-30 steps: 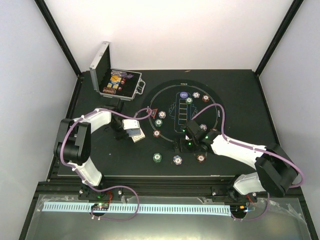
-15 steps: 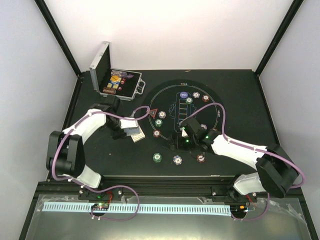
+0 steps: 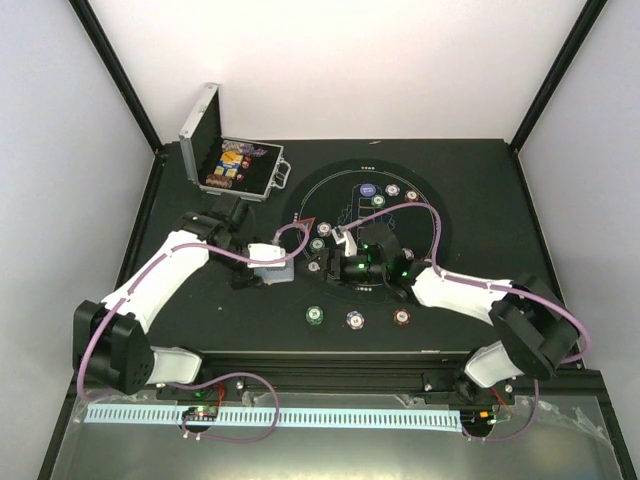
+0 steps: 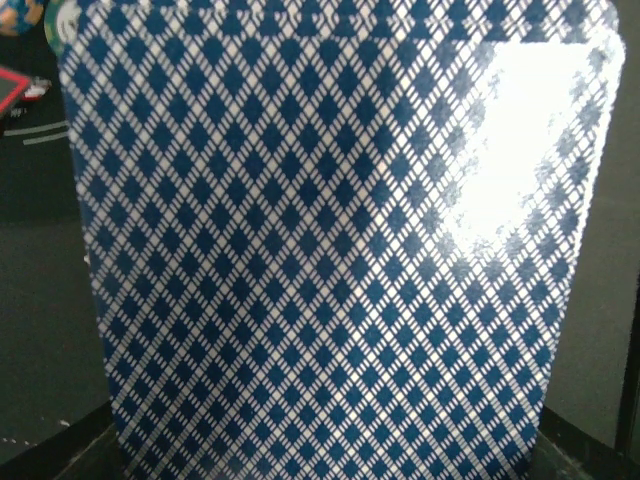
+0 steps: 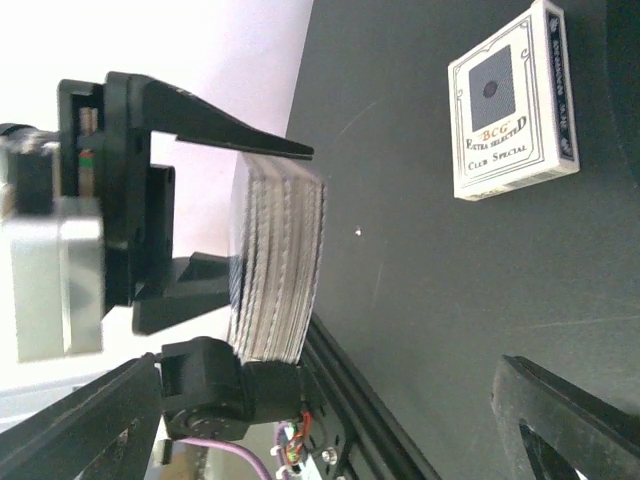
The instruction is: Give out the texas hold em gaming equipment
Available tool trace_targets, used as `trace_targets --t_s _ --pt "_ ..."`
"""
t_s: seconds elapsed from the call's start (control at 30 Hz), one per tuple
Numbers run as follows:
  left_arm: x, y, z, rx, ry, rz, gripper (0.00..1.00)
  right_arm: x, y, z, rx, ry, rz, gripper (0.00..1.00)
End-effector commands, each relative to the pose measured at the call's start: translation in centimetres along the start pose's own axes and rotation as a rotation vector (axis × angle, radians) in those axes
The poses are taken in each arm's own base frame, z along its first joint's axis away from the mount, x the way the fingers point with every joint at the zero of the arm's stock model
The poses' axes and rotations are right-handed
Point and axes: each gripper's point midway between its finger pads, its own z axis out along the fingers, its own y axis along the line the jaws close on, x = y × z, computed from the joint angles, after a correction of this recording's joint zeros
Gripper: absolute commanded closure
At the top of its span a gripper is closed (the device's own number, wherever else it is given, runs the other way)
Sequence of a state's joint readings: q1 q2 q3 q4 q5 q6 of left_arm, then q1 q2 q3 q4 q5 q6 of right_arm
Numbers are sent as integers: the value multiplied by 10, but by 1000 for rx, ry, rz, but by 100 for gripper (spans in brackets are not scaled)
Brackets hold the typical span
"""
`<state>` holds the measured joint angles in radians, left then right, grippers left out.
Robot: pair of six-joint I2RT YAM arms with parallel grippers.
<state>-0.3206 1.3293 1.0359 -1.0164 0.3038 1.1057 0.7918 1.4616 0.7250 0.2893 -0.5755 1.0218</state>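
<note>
Poker chips [image 3: 355, 319], small and round, lie nearest the arm bases in a row of three on the black worktop [image 3: 200, 320]: green on the left, blue-and-white in the middle, dark red on the right, each well apart from the next.

Just beyond them, to the left, the left tool [image 3: 272, 265] is clamped on a thick deck of playing cards [image 4: 330, 250]. Their blue-and-white diamond-patterned back fills the left wrist view (a bright glare sits on its upper right). From the right wrist the deck shows edge-on, pinched between two black fingers [image 5: 220, 125]. A white-and-blue card box [image 5: 515, 100] lies flat on the worktop near the deck, apart from it.

The right tool [image 3: 330, 268] points at the deck from the right, close to it. Its own dark fingers [image 5: 570, 420] stand spread wide at the bottom corners of its view, with nothing between them.

Farther on, inside the printed white ring, a red triangular marker [image 3: 307, 224] lies with a few more chips just to its right, a green one among them. Near the ring's far side sits a purple round button [image 3: 368, 189], with three chips close beside it.

At the far left corner stands a silver hinged metal case [image 3: 235, 165], its lid raised. Small coloured pieces lie inside, too small to make out.
</note>
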Motion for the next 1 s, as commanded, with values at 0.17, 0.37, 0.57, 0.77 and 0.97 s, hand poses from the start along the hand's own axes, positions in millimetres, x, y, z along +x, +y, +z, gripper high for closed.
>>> trace_targets --t_s 0.17,0.37,0.57,0.77,0.97 --pt "-36 -17 -21 19 -66 55 99 1 24 11 -116 27 7 16" --pt "-39 -22 -20 26 -56 70 99 2 31 19 -144 38 16 20" --pt "-42 -24 -22 13 -57 82 98 4 31 28 -153 52 35 27" --pt "-45 -25 -24 -1 -59 94 98 5 39 38 -193 72 44 38" --pt "-48 -25 -22 -9 -62 103 98 8 50 49 -248 96 68 54"
